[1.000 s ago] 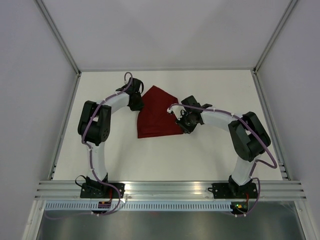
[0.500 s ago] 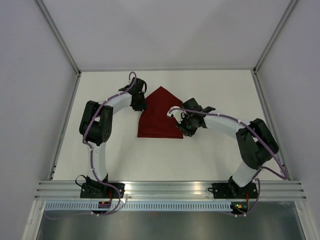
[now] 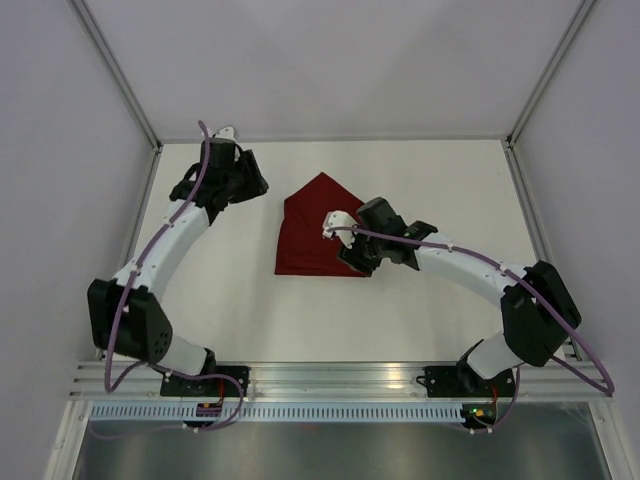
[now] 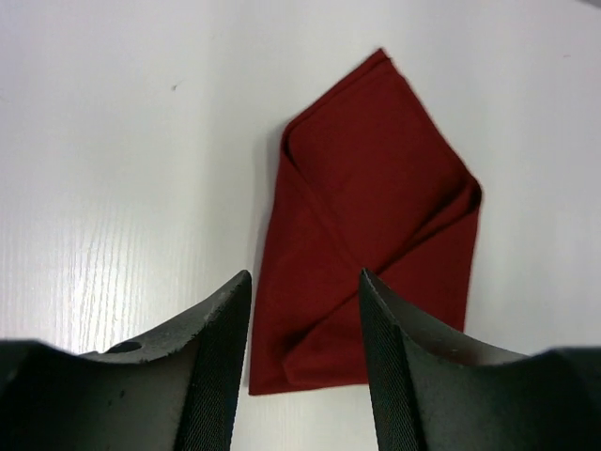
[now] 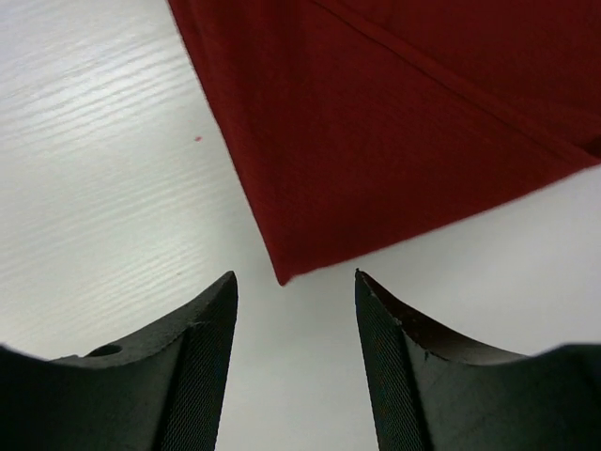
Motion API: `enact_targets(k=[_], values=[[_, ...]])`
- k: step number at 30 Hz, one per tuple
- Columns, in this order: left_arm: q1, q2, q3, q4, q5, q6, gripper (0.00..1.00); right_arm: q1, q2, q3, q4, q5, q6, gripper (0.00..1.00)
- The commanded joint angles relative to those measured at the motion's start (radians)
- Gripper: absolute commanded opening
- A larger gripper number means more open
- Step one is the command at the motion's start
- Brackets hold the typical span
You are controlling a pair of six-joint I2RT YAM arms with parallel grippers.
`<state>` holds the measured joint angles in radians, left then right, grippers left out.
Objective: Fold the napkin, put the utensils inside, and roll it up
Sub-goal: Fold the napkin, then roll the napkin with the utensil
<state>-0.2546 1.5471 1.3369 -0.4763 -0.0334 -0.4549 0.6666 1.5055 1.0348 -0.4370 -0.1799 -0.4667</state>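
At the table's [image 3: 430,310] far left, the left gripper [image 3: 243,180] hovered with jaws spread and empty, apart from the napkin [image 3: 315,232]. The dark red napkin lay folded mid-table, pointed at its far end — the right gripper [image 3: 352,256] hung over its near right corner, jaws spread, gripping nothing.

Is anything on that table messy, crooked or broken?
Nothing looks spilled or damaged. The one slightly odd thing is the napkin. It lies flat mid-table in a house-like shape, pointed at the far end and square at the near end. In the left wrist view its folded flaps overlap at a slant rather than meeting neatly.
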Motion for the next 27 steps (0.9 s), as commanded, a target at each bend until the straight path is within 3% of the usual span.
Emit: enact_targets(k=[1, 5, 11, 27], values=[[-0.005, -0.163, -0.079, 0.016, 0.073, 0.018, 0.55, 0.076, 0.062, 0.025, 0.069, 0.035, -0.047, 0.59], [-0.005, -0.312, -0.157, 0.025, 0.089, 0.010, 0.56, 0.189, 0.104, 0.010, 0.171, 0.115, -0.118, 0.60], [-0.005, -0.438, -0.222, 0.039, 0.107, 0.004, 0.57, 0.238, 0.214, 0.062, 0.214, 0.152, -0.148, 0.65], [-0.005, -0.492, -0.350, 0.113, 0.145, 0.019, 0.56, 0.255, 0.352, 0.045, 0.342, 0.174, -0.191, 0.63]])
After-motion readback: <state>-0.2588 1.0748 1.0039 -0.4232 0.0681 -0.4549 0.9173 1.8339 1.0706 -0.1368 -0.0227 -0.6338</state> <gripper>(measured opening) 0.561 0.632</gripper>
